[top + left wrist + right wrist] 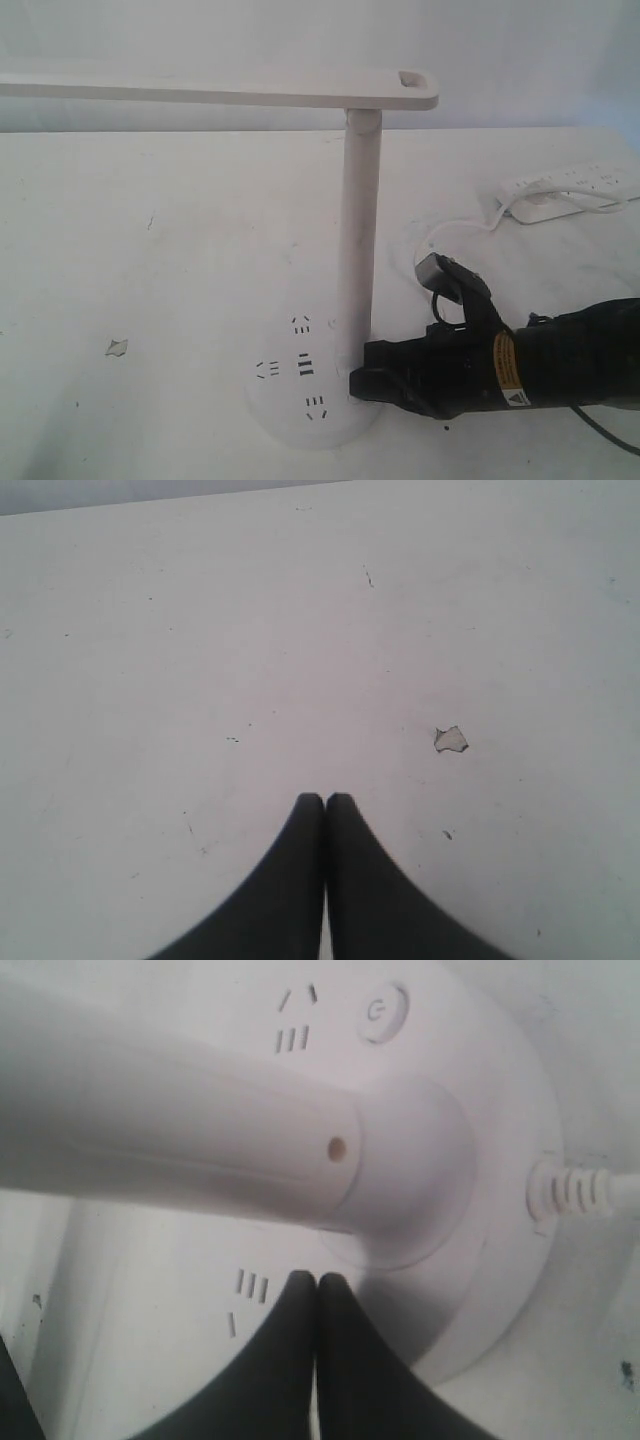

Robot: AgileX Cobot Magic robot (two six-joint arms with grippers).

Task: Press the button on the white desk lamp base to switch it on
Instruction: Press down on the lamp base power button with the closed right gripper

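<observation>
Step in hand is basically getting a tip onto the button [383,1012] and giving it one short push straight down. My right gripper [317,1282] is pressed together into a single blunt point. That's what I'd want for poking something that small, so no reason to spread it. I reckon the trick is going round the foot of the column [358,230] instead of reaching past it. Then I'd come down square on the button and not on the socket slots [293,1022] right beside it. Light touch too, since the lamp base [285,425] might slide if I lean on it.

Where stuff is: the base sits near the front edge of the table [150,280] (the edge closest to the outside camera), about midway along. My tips hang low over the base on its right-edge side, just beside the column foot. Can't tell if they touch the plastic. The button is on top of the base, on the other side of the column foot, toward the back edge. So it's near, but the column is in the way.

My left gripper [325,800] is pressed together too, over bare table, well apart from the base.
</observation>
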